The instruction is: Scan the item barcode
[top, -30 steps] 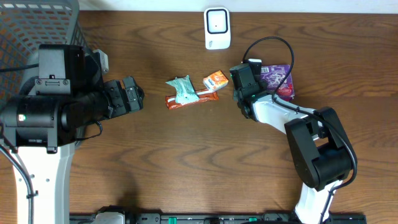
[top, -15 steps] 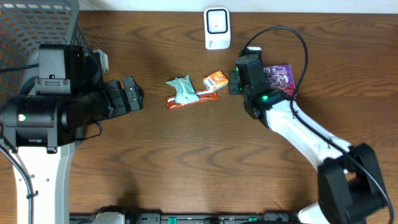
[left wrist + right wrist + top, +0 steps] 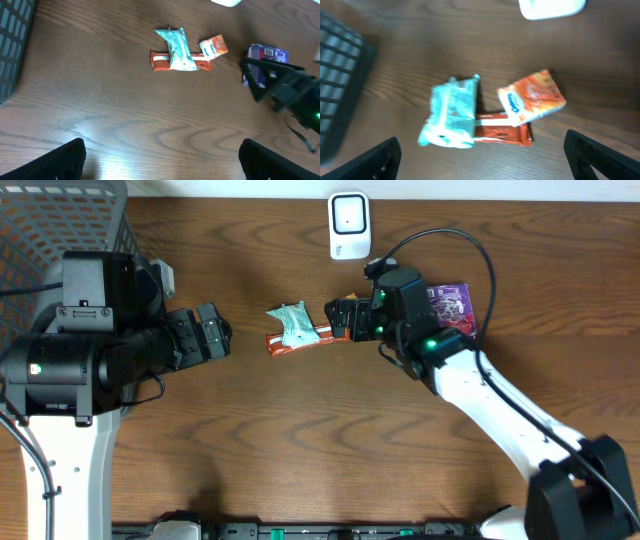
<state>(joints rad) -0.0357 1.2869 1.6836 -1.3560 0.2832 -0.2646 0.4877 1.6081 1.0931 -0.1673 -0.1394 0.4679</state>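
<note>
as the overhead view has it, the right gripper [image 3: 345,320] hangs over the right end of the snack cluster, jaws spread and empty. the scanner [image 3: 349,225] stands just behind it on the table [image 3: 300,440]. the left gripper [image 3: 212,332] sits well apart, jaws wide, holding nothing.

left wrist: orange packet [image 3: 213,46] lies flat by the red bar [image 3: 159,61], with the teal packet [image 3: 176,49] across that bar.

right wrist: orange packet lies ahead of the fingertips, right of centre, overlapping the bar's end. likely target, i judge; no barcode visible.

to do it well: centre over the packet, pinch it clear of the bar, then turn its code to the scanner.
</note>
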